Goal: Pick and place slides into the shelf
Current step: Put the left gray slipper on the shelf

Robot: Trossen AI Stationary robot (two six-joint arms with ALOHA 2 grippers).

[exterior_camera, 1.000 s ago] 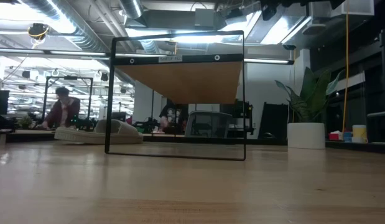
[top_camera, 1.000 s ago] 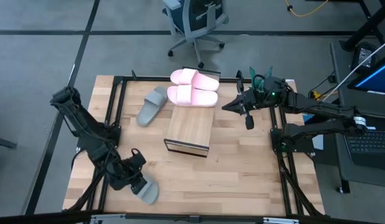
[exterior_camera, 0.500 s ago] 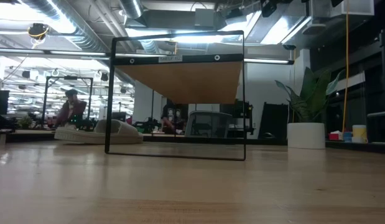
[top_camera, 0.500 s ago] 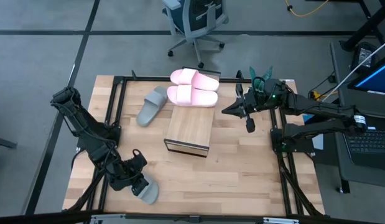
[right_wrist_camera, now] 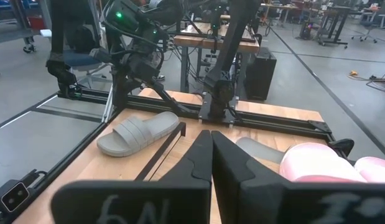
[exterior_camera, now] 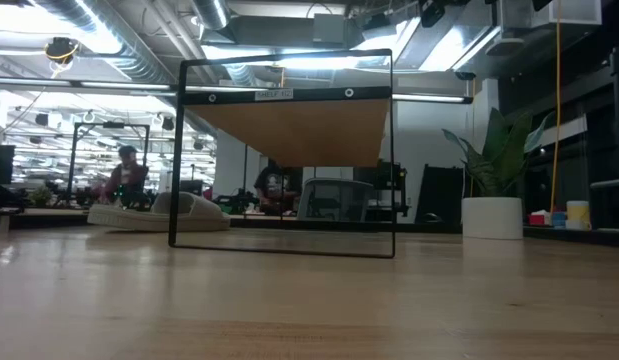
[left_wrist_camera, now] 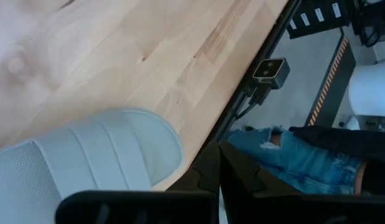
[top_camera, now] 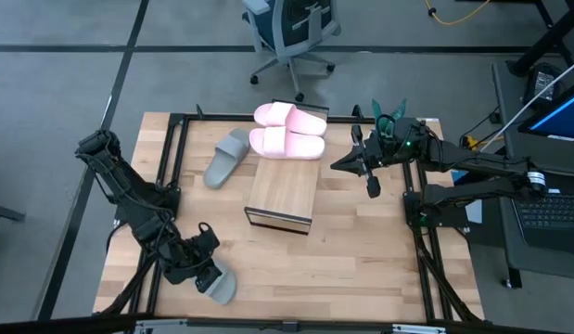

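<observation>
Nothing has shifted on the table over the last second: the left gripper (top_camera: pixel 205 271), fingers pressed together, still hovers beside the grey-green foam slide (top_camera: pixel 222 284) at seven o'clock, and the right gripper (top_camera: pixel 361 170), also closed and empty, still waits at two o'clock by the light-wood shelf (top_camera: pixel 283 192) carrying two pale pink slides (top_camera: pixel 288 130), so two grey-green sandals remain unplaced.

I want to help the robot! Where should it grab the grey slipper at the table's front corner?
Probably by the wide strap of the grey-green slide, coming from above. It lies flat, sole down, near the table's front edge, and the strap arches up, giving fingers something to close on. The left gripper is right beside it.
</observation>
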